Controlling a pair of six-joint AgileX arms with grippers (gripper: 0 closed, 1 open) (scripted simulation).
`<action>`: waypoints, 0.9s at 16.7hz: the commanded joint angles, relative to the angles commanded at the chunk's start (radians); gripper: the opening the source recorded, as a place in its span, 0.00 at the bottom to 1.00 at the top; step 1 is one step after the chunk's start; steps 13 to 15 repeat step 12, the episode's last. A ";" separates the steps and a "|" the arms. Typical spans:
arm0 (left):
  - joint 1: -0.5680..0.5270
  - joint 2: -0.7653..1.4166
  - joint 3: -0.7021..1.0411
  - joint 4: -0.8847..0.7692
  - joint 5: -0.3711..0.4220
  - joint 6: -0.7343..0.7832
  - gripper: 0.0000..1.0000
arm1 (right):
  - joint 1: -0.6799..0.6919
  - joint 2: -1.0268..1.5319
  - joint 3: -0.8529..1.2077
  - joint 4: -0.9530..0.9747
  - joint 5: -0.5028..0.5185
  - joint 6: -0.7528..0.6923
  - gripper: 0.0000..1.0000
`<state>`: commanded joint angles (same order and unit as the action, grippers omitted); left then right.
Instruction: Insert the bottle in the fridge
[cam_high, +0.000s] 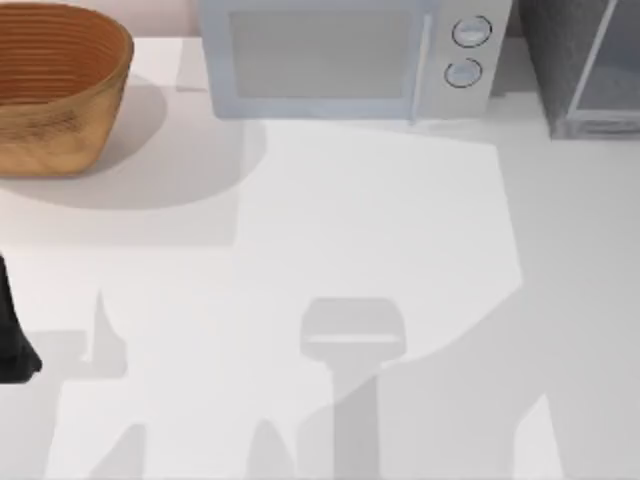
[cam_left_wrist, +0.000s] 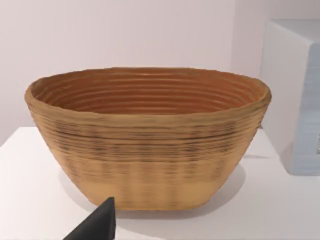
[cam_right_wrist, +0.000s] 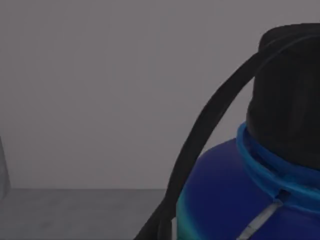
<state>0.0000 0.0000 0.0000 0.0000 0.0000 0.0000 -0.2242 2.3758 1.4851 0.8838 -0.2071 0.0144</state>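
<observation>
Right wrist view showed the bottle (cam_right_wrist: 235, 200) close against grey fridge (cam_high: 590, 70) walls, though whether the right gripper grasped it I cannot tell.

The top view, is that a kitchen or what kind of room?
Probably a pretend kitchen counter: a light-grey microwave with two round knobs, a dark-grey boxy fridge with silver edges and a woven brown basket stand on a white table.

White table (cam_high: 400, 230), pale wall (cam_left_wrist: 125, 35).
</observation>
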 joint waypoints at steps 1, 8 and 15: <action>0.000 0.000 0.000 0.000 0.000 0.000 1.00 | 0.000 0.000 0.000 0.000 0.000 0.000 0.61; 0.000 0.000 0.000 0.000 0.000 0.000 1.00 | 0.000 0.000 0.000 0.000 0.000 0.000 1.00; 0.000 0.000 0.000 0.000 0.000 0.000 1.00 | 0.000 0.000 0.000 0.000 0.000 0.000 1.00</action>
